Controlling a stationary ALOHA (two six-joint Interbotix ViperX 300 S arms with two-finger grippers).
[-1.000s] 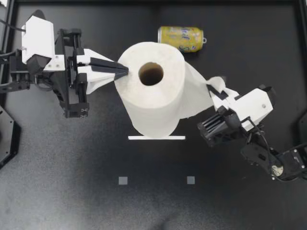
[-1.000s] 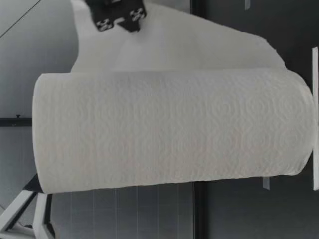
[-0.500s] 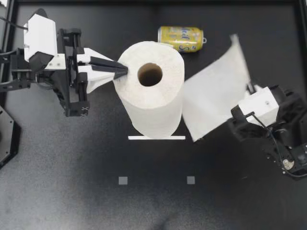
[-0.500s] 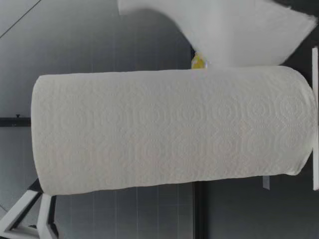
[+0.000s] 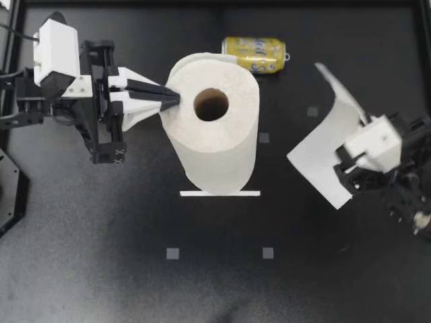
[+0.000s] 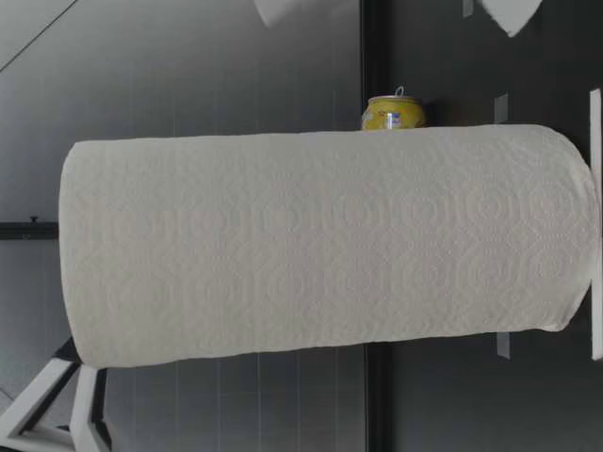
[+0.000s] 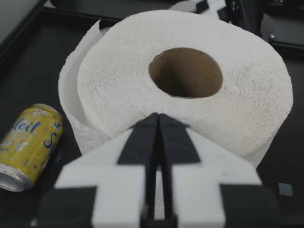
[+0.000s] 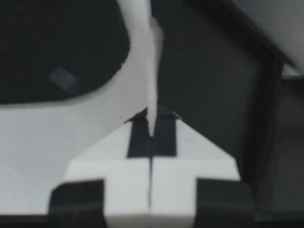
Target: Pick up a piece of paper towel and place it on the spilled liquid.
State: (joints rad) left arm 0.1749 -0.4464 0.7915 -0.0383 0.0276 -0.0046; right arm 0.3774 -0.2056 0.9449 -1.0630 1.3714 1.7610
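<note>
My right pincer [image 5: 351, 153] is clamped on a loose paper towel sheet [image 5: 322, 158], which sits at about 3 o'clock from the paper towel roll [image 5: 214, 134] and does not touch it. The sheet curls, with one corner toward 12 o'clock and its broad end toward 7 o'clock from my pincer. In the right wrist view the two fingers of that pincer [image 8: 151, 124] meet on the sheet's [image 8: 95, 123] thin edge, and the rest of it bends off to one side.

My left pincer [image 5: 176, 99] is closed narrow, its tips together against the roll's upper rim at about 9 o'clock. In the left wrist view the fingers [image 7: 140, 142] lie pressed side by side, pointing at the cardboard core [image 7: 186, 72]. I see nothing gripped between them.

The roll stands upright on the dark worktop [image 5: 135, 256], with a white strip [image 5: 219, 194] at its foot toward 6 o'clock. A yellow can [image 5: 254, 54] lies on its side at about 1 o'clock from the roll, just beside it. In the low view the can [image 6: 394, 113] shows beyond the roll [image 6: 320, 245], farther from that camera.
</note>
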